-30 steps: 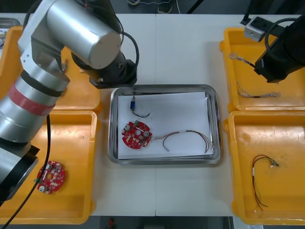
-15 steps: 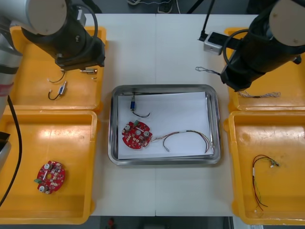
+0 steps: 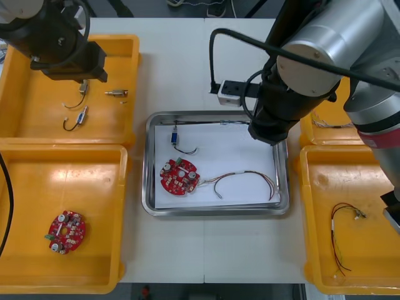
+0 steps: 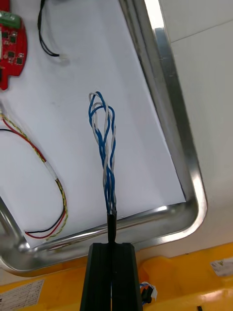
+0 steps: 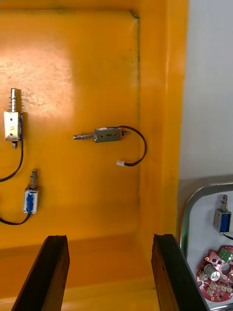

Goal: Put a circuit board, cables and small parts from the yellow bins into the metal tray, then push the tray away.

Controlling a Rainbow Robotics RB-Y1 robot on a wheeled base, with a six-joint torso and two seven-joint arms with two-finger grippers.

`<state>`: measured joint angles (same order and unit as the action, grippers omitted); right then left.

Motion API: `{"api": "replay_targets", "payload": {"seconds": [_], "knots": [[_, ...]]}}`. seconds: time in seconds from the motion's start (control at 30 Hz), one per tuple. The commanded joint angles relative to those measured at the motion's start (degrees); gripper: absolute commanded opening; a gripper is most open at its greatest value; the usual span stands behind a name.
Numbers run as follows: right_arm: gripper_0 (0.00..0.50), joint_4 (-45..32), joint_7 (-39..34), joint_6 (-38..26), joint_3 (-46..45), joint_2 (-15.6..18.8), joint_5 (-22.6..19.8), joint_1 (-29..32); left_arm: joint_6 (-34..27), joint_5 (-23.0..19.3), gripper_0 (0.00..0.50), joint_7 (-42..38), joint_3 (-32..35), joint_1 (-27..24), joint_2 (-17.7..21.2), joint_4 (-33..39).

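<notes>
Swinging in from the right-hand bins, the right arm now hangs over the far right corner of the metal tray (image 3: 212,211), while the left arm has pulled farther off to the tray's far left. The right gripper (image 4: 111,250) has its fingers closed tight on the black end of a twisted blue and white cable (image 4: 106,150), which hangs over the white inside of the tray, just inside that corner's rim; whether its free end touches the liner I cannot tell.

Already lying in the tray are a circuit board (image 3: 179,177) toward its left side, a red and yellow cable (image 4: 48,170) curving to the right of the board, and a small metal part (image 3: 175,136) with a black lead on the far side of the board. The left gripper (image 5: 109,238) hovers with fingers wide apart over the yellow bin (image 3: 37,119) to the tray's far left, where more small metal parts (image 5: 108,134) lie.

By my reading the loading is nearly done: this cable has yet to be let go, perhaps another part fetched, and the tray sits unpushed at the middle of the bench (image 3: 206,250).
</notes>
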<state>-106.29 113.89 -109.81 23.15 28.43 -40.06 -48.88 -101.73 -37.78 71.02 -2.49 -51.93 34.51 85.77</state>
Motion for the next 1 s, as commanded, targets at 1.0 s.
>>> {"api": "replay_targets", "payload": {"seconds": [1.0], "knots": [[0.0, 4.17, 13.2, 18.05, 10.16, -0.83, 9.56, 7.31, 24.74, 5.97, 0.5, 25.83, 2.57, -8.62, 3.02, -26.97]]}}
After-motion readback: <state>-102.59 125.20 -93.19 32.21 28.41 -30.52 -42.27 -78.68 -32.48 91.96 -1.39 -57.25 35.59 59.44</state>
